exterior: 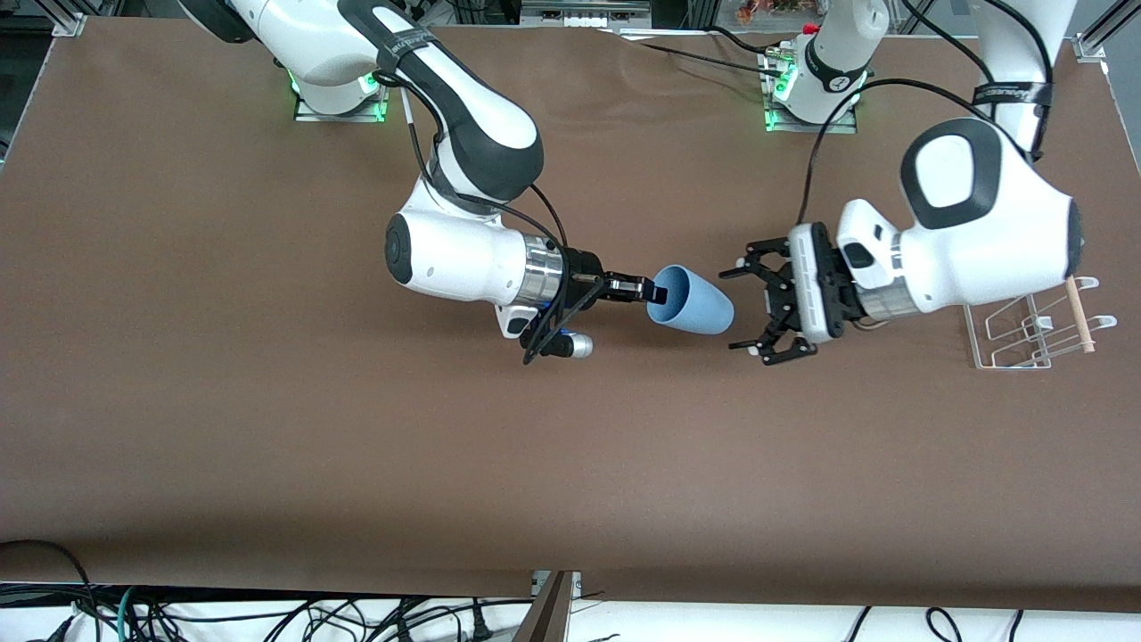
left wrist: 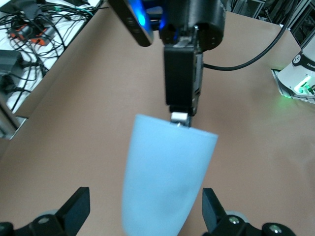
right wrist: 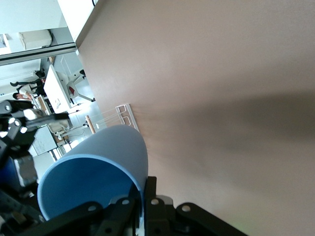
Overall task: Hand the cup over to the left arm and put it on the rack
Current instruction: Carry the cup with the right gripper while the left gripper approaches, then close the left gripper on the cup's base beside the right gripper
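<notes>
We are mid-handover over the middle of the table [exterior: 267,428]: our right gripper [exterior: 649,291] is clenched on the rim of the cup [exterior: 693,304], holding it on its side, base toward the left gripper [exterior: 765,308], which stands spread wide just off the base, touching nothing. We should slide those fingers around the body before the right lets go (the rack [exterior: 1034,334] waits near the left arm's edge)

- The cup [exterior: 693,305], mid-frame: smooth light-blue plastic, matt with a faint sheen.
- The table [exterior: 267,428] filling the frame: brown matt covering, slightly creased near the top.
- The rack [exterior: 1025,339] at right: thin glossy white wire, pale wooden rod.
- Arm shells: glossy white plastic, black matt covers.
</notes>
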Available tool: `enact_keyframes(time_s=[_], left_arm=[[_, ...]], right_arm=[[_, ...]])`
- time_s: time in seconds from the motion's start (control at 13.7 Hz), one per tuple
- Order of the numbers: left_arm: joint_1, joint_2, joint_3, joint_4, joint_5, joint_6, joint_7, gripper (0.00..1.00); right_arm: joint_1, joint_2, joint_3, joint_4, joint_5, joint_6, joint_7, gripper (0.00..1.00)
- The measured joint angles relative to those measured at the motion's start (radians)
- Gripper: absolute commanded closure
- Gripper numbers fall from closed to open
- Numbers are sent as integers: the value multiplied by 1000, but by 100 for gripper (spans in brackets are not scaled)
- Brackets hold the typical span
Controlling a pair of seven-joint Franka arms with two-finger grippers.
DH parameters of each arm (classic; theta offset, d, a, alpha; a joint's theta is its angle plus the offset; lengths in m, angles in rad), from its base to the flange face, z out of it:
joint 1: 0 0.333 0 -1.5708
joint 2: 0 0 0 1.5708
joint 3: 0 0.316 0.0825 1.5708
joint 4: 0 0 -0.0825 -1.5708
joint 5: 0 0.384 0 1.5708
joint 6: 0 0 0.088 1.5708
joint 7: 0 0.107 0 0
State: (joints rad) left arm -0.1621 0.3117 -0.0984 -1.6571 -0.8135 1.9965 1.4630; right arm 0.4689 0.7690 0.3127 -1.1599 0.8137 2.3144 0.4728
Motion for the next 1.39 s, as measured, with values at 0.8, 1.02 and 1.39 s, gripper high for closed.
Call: enact_keyframes(time_s=[0.8,1.02,1.39], left_arm=[[-36,1,0,-58,0,77,25,85],[-37,1,-1,-60,0,85,42,100],[-37,-1,0,-59,0,86,52,100]], right_arm=[[-5,3,-2,4,2,-3,0,100],[-7,5,-2,4,2,-4,0,100],[-7,5,-1,12,2,-2,0,0]])
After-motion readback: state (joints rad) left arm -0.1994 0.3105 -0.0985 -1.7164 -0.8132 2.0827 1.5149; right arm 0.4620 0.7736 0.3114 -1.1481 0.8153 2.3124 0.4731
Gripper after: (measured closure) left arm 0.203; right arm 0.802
